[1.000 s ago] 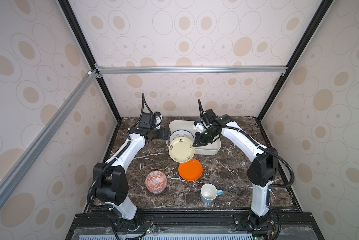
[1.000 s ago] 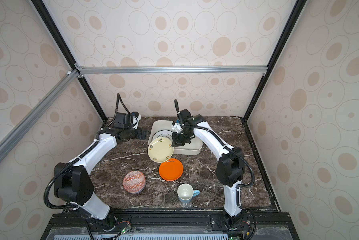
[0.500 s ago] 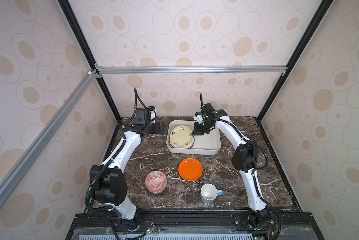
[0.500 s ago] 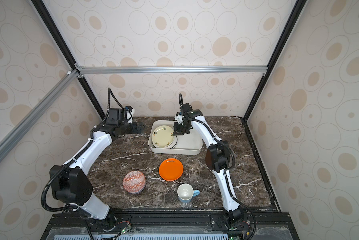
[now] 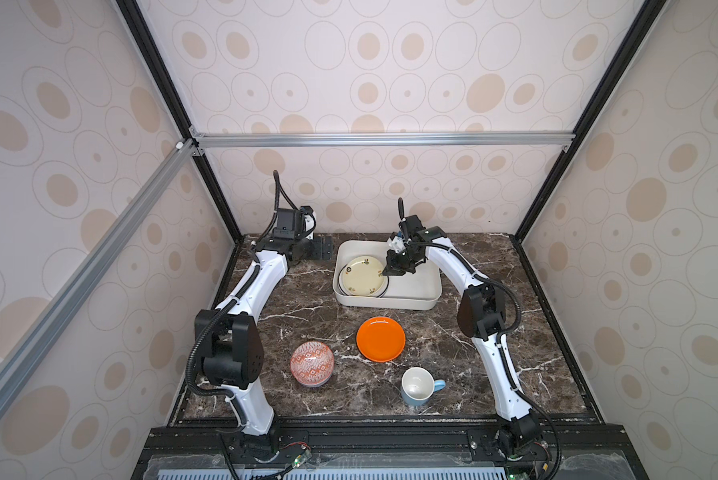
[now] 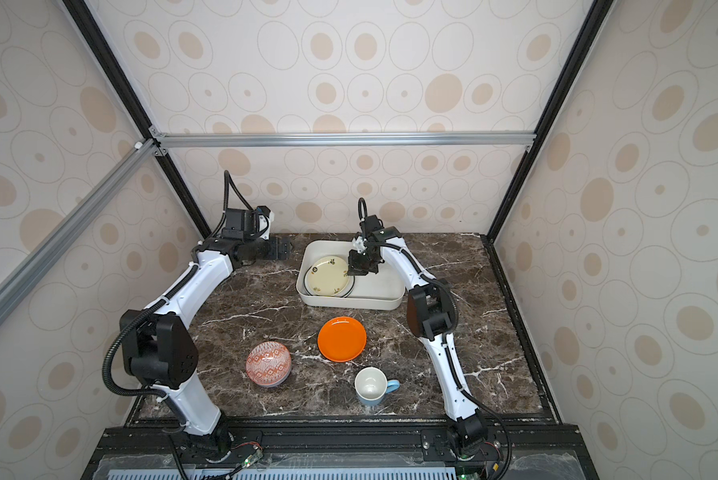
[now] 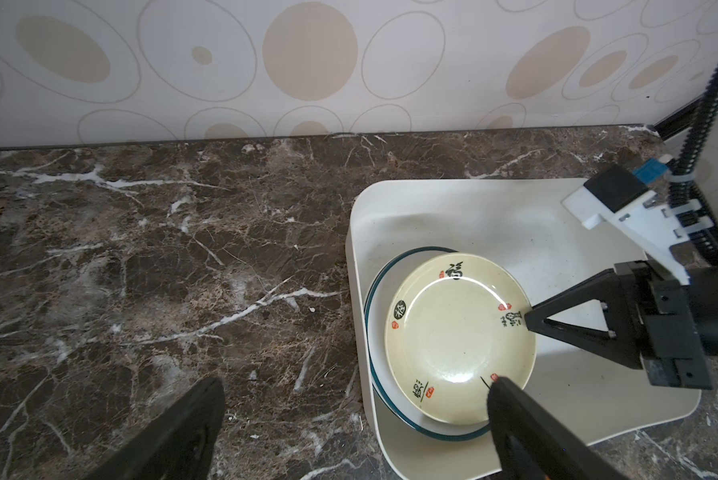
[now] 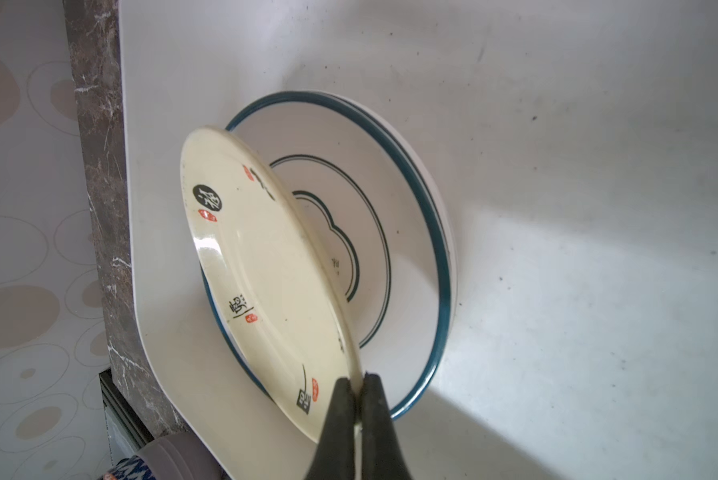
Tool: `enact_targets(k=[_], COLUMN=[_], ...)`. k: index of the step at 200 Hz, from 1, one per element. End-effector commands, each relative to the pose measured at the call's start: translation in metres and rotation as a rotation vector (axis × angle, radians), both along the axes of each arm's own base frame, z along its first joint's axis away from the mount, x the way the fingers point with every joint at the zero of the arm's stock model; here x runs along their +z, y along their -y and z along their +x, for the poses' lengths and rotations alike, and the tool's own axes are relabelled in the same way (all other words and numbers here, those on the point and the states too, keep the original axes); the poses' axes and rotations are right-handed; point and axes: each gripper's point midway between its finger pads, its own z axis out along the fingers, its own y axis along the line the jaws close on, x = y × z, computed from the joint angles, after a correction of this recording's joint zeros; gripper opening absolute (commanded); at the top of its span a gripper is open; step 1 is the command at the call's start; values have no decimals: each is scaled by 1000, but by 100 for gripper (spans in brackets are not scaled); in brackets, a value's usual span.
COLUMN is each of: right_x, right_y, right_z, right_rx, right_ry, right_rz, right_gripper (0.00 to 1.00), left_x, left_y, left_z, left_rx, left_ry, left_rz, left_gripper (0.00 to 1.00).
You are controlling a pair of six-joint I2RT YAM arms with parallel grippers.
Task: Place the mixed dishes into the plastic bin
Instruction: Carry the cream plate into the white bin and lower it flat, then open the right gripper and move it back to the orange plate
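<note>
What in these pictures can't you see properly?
- White plate: mostly covered by the cream-yellow plate in both top views and the left wrist view.
- Cream-yellow plate's underside: faces away in every view.
- Left end effector: fingers cut off by the left wrist picture's edge.

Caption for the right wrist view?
Right gripper pinching the tilted cream plate over the white plate in the bin.

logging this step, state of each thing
cream-yellow plate: tilted over white plate
white plate: flat in plastic bin
plastic bin: two plates inside
orange plate: face up on table
bowl: upright on table
mug: upright on table
right claw: shut on cream-yellow plate
left claw: open, empty
</note>
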Motion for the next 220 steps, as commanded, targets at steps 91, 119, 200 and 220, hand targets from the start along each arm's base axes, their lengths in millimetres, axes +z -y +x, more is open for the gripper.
enact_targets(k=[91,119,200,220], right_x=[23,47,23,6], right_y=[22,36,70,73], right_z=[-17,-48,-177,-193], right_rx=[51,79,162,172], right_ry=[35,39,-68,-102], right_rz=[-104,-138,-200,-222], right_gripper=[41,38,34,34], left_x=[13,13,0,2], left_y=[0,3,52,66], left_z=[-11,-19,-80,-96], left_rx=[21,37,13,-33], left_ry=[17,3,-46,-43], left_rz=[-70,-113,-127,-137], left_gripper=[99,99,99,99])
